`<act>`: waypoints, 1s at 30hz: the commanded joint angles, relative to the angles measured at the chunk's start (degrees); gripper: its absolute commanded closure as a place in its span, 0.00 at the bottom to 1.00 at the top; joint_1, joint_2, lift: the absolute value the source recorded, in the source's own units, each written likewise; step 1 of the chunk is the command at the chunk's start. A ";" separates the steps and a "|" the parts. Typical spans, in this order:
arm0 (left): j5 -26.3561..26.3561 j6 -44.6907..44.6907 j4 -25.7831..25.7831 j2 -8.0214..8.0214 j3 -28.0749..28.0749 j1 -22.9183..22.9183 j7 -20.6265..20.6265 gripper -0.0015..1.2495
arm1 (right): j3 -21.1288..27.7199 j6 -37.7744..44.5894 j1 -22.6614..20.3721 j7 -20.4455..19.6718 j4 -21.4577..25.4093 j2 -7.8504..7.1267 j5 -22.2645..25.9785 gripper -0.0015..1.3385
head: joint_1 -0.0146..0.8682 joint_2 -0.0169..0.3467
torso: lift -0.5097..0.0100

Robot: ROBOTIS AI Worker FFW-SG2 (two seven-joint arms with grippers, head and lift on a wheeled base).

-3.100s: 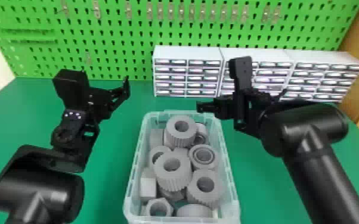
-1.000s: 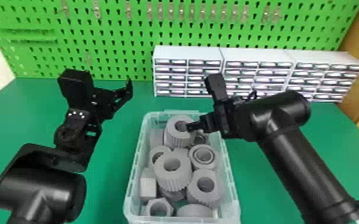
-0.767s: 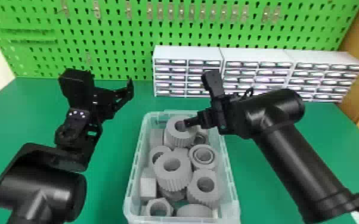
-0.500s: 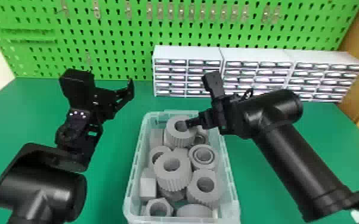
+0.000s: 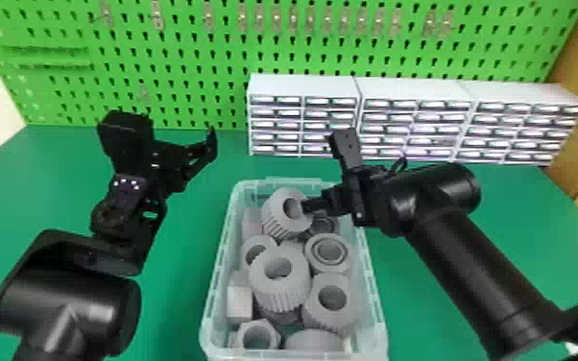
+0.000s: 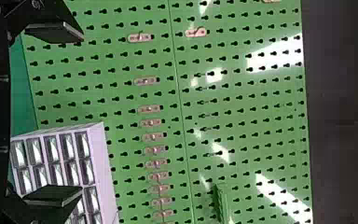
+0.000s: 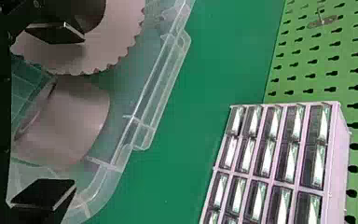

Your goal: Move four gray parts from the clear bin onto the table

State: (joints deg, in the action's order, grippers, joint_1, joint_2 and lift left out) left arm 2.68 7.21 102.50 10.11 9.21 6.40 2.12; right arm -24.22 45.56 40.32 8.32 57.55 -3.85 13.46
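Hovering over the far right corner of the clear bin, the right gripper is angled down toward the gray parts. Its fingers are held apart, with nothing clamped. One is placed at the hole of the large ribbed part; how deep it is set cannot be told. The other is held near the bin's corner, and a smooth gray ring is seen between them, lower down. The gap seems to be kept wide so that the ribbed part's wall, or the ring, can be straddled; which one is meant cannot be told.

The ribbed part is tilted, propped among its neighbours at the far end of the heap. Its hole is thus turned partly upward, which probably makes it easy to be entered. The gray parts are piled in the bin on the green bench, so the first pick is apparently being set up. A straight lift would be called for next, since neighbours or the bin wall could be snagged.

The left gripper is held left of the bin, fingers parted, presumably to leave room.
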 commanded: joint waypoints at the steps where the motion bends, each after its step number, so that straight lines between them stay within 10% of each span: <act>1: 0.14 0.00 -0.02 0.00 0.02 -0.16 -0.10 0.11 | -0.31 -0.47 0.02 0.03 -0.25 0.07 0.69 0.12 | 0.79 0.12 | 0.89; 30: 0.31 0.00 -0.46 0.00 0.45 0.37 -0.19 0.11 | -5.40 -1.09 1.17 0.03 0.28 0.16 2.27 0.12 | 0.79 0.12 | 0.89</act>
State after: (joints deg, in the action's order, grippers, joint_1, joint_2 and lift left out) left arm 2.98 7.21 102.14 10.11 9.67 6.66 1.93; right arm -29.70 45.18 41.54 8.35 58.24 -3.59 16.62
